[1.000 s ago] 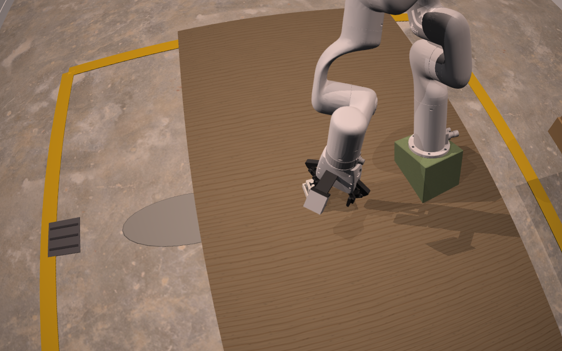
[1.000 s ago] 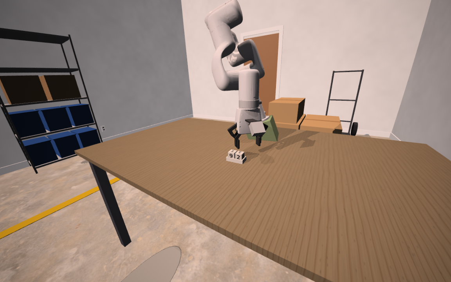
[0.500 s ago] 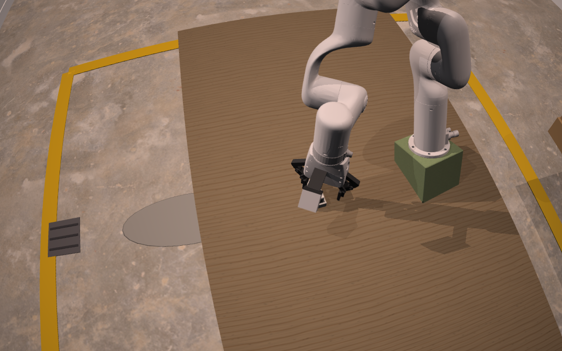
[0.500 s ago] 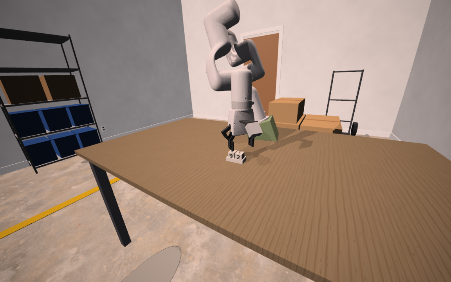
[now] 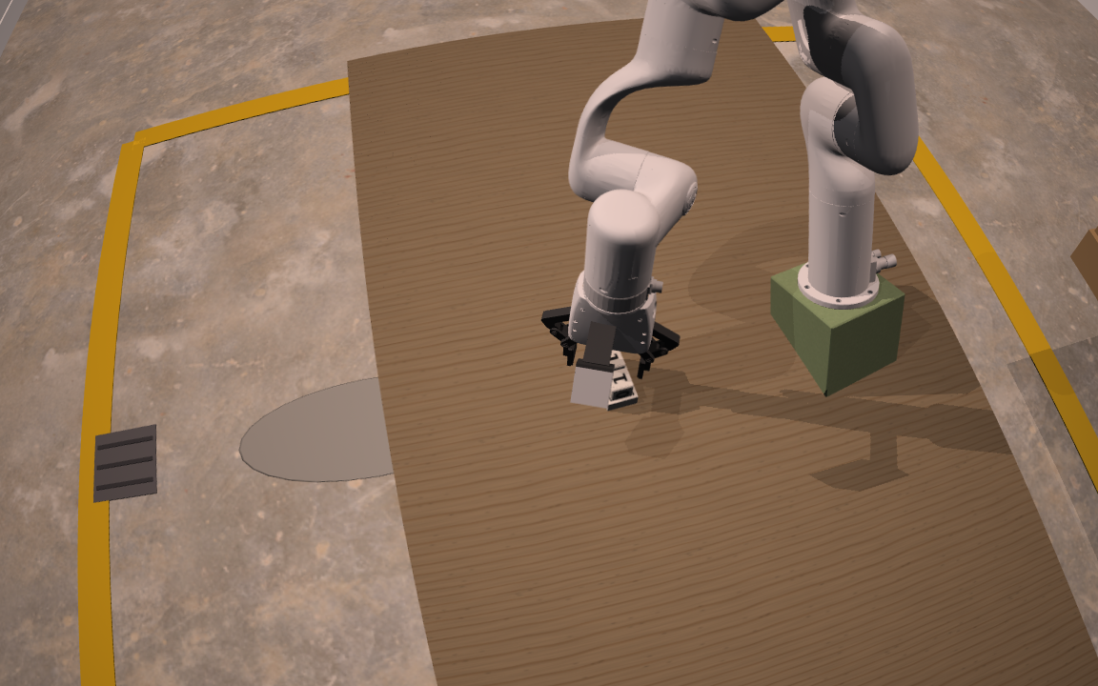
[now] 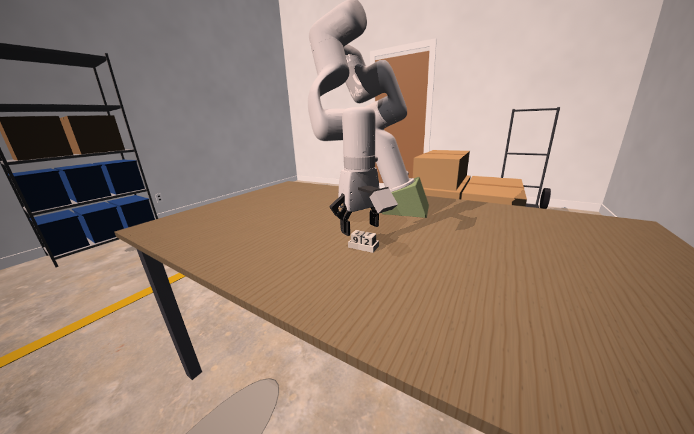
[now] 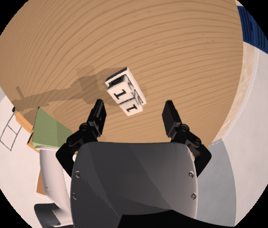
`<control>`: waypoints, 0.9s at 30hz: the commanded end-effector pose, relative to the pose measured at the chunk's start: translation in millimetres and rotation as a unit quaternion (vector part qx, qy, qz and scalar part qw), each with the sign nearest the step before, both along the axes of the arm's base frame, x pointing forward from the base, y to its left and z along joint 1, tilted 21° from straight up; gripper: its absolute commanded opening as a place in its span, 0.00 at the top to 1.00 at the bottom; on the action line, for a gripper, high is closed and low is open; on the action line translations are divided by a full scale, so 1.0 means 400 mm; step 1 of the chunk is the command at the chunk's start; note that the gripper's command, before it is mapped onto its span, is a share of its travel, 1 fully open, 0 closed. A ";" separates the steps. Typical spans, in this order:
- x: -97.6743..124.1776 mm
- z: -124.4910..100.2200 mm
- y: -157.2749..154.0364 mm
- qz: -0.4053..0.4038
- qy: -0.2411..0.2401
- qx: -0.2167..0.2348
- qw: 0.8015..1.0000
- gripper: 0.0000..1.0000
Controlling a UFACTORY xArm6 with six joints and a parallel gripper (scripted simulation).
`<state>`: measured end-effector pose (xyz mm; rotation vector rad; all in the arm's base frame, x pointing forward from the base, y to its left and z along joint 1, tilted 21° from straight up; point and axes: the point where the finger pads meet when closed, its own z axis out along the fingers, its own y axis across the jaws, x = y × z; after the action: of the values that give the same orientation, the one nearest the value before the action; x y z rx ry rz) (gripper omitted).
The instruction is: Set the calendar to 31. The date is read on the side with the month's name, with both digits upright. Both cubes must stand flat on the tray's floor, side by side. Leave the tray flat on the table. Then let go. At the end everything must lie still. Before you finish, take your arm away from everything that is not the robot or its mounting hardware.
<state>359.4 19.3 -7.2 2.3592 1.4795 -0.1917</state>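
The small white calendar tray [image 6: 362, 248] [image 7: 135, 86] lies flat on the wooden table [image 6: 500, 302], with two white cubes side by side in it. In the exterior view the left cube [image 6: 356, 237] shows 9 and the right cube [image 6: 368, 239] shows 2 on the near side. Both tops show 1, as seen in the wrist view on one cube [image 7: 118, 92] and on the other cube [image 7: 130, 108]. My gripper [image 5: 606, 359] [image 6: 359, 223] [image 7: 134, 106] is open and empty. It hangs straight above the cubes, apart from them. In the top view the wrist hides most of the calendar [image 5: 623, 388].
The arm's green base block [image 5: 839, 336] [image 6: 409, 201] stands on the table well behind the calendar. The table's left edge [image 5: 382, 383] is a good way off. Shelves [image 6: 64, 161], boxes [image 6: 441, 167] and a hand truck [image 6: 530, 156] stand off the table.
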 end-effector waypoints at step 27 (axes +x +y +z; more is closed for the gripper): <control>0.157 0.054 -0.106 0.142 0.056 -0.007 0.988 0.00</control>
<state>410.6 -16.6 10.5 2.1344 1.8132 -0.2608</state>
